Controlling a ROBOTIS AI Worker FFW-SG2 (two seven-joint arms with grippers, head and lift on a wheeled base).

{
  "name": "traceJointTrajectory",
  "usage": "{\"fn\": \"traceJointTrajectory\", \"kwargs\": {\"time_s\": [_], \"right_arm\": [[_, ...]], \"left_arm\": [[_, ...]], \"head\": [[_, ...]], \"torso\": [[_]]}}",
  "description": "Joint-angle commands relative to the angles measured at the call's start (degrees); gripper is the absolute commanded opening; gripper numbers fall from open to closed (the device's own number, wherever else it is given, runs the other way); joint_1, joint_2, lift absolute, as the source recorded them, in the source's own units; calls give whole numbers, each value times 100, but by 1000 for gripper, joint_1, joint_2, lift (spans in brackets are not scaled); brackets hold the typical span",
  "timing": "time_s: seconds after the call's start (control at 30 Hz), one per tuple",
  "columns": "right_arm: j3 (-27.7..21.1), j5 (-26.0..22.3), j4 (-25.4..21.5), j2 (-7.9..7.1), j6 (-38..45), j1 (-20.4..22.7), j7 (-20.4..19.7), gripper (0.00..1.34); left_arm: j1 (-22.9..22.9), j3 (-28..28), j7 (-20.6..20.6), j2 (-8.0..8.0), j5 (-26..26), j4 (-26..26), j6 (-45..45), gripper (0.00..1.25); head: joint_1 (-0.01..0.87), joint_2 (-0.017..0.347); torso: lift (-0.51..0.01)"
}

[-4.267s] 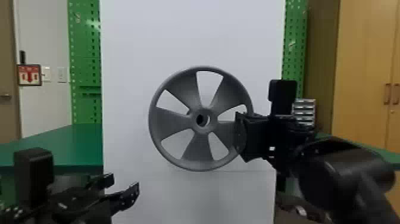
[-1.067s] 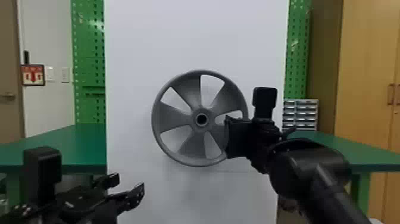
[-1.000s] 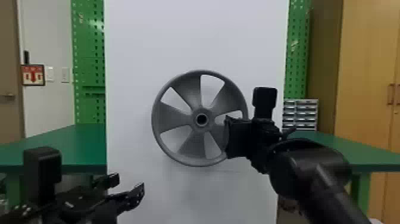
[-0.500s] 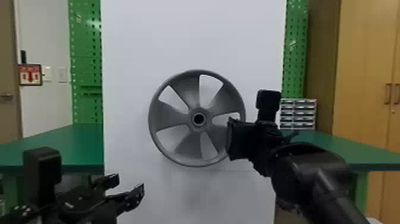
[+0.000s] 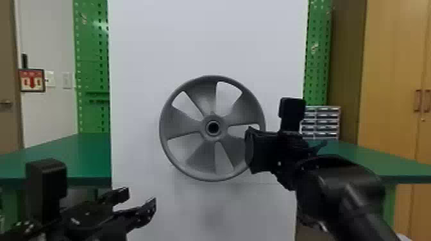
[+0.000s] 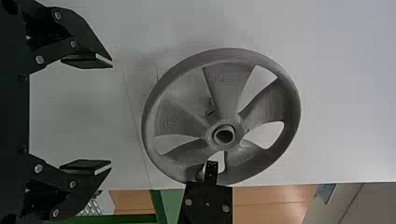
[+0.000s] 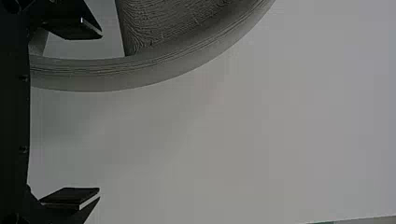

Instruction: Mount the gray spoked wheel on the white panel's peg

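Observation:
The gray spoked wheel (image 5: 205, 99) stands upright against the white panel (image 5: 144, 48), its hub facing me with a dark round centre; I cannot tell how the peg sits in it. At the wheel's right edge is my right gripper (image 5: 263, 150). In the right wrist view the fingers of the right gripper (image 7: 100, 113) are wide apart, one over a spoke gap and one outside the rim (image 7: 140, 74), neither visibly pressing it. Low at the left, my left gripper (image 5: 141, 197) is open and away from the wheel. From its wrist view, the left gripper (image 6: 111, 114) faces the wheel (image 6: 266, 109).
Green tables (image 5: 80, 157) flank the panel on both sides. Behind are green pegboards (image 5: 91, 57), a small drawer unit (image 5: 322, 123) at the right and a wooden cabinet (image 5: 391, 64).
Since the oldest frame the wheel looks slightly smaller and sits nearer the panel, and my right gripper has shifted left. Over the last second, wheel and grippers hardly differ; the head view has shifted slightly.

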Motion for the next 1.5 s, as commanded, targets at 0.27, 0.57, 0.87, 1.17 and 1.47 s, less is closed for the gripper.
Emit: {"fn": "traceJointTrajectory", "kwargs": {"time_s": [0.27, 0.57, 0.87, 1.17, 1.47], "right_arm": [[-89, 48, 142, 9, -177, 5, 453, 1339], [-54, 39, 142, 9, -238, 14, 532, 1339], [-2, -84, -306, 53, -159, 164, 514, 1339], [69, -155, -1001, 61, 78, 498, 180, 1339], [25, -49, -1554, 79, 131, 990, -110, 1339]], "left_arm": [[8, 1, 0, -6, -6, -1, 0, 765], [-1, -7, 0, -6, -6, -1, 0, 765], [17, 19, 0, -6, -6, -1, 0, 765], [34, 37, 0, -6, -6, -1, 0, 765], [87, 89, -9, -41, 12, -1, 0, 765]], "head": [[100, -8], [100, -8], [100, -8], [100, -8], [100, -8]], "torso": [[-480], [-480], [-480], [-480], [-480]]}}
